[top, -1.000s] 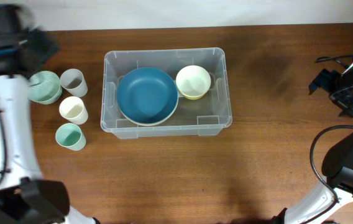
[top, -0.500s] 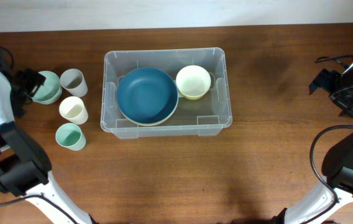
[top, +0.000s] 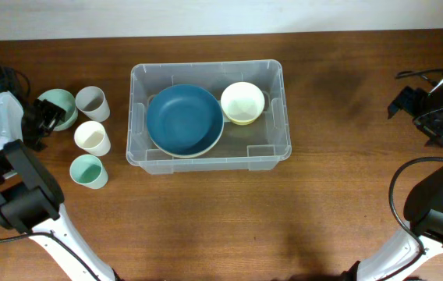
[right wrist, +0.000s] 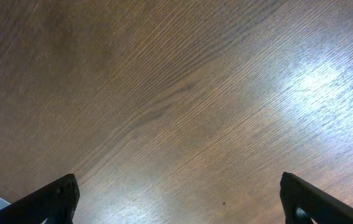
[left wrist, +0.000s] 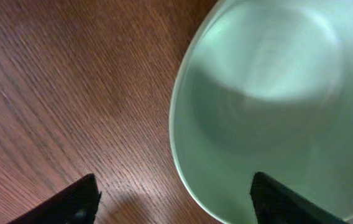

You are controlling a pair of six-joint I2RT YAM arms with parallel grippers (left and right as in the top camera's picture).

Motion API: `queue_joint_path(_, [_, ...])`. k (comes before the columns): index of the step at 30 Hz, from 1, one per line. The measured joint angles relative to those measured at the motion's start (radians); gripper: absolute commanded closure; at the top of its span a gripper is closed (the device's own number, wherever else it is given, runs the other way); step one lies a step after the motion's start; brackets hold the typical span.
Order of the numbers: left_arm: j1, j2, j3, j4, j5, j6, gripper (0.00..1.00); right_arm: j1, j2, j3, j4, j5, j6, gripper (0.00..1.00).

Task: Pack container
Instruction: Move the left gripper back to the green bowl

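The clear plastic container (top: 137, 117) stands mid-table and holds a blue bowl (top: 184, 119) and a cream bowl (top: 242, 102). A pale green bowl (top: 59, 106) sits on the table at far left; it fills the right half of the left wrist view (left wrist: 270, 106). My left gripper (top: 47, 119) is open and low over that bowl's left rim; one finger is over the bowl's inside, the other over the wood (left wrist: 173, 202). My right gripper (top: 422, 109) is open and empty over bare wood at the far right (right wrist: 179, 199).
Three cups stand left of the container: a grey cup (top: 92, 102), a cream cup (top: 92, 138) and a green cup (top: 87, 171). They are close beside the green bowl. A cable loops at the right table edge (top: 409, 183).
My left arm has swung in from the far-left corner and come down onto the green bowl's left rim. The right arm and the container's contents have not moved.
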Motion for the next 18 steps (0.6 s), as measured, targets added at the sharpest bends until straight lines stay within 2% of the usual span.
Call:
queue_joint_path(3, [0.000, 0.000, 0.000, 0.000, 0.000, -0.002, 0.34, 0.000, 0.000, 0.000, 0.000, 0.000, 0.000, 0.01])
queue_joint_path(7, [0.000, 0.005, 0.000, 0.003, 0.000, -0.010, 0.62, 0.000, 0.000, 0.000, 0.000, 0.000, 0.000, 0.01])
queue_joint_path(11, [0.000, 0.018, 0.000, 0.003, 0.000, -0.009, 0.82, 0.000, 0.000, 0.000, 0.000, 0.000, 0.000, 0.01])
queue_joint_path(13, [0.000, 0.025, 0.000, 0.003, -0.001, -0.007, 0.89, 0.000, 0.000, 0.000, 0.000, 0.000, 0.000, 0.01])
queue_joint_path(14, [0.000, 0.028, 0.000, 0.003, -0.001, -0.006, 0.97, 0.000, 0.000, 0.000, 0.000, 0.000, 0.000, 0.01])
queue_joint_path(18, [0.000, 0.030, 0.000, 0.011, 0.005, -0.005, 0.99, 0.000, 0.000, 0.000, 0.000, 0.000, 0.000, 0.01])
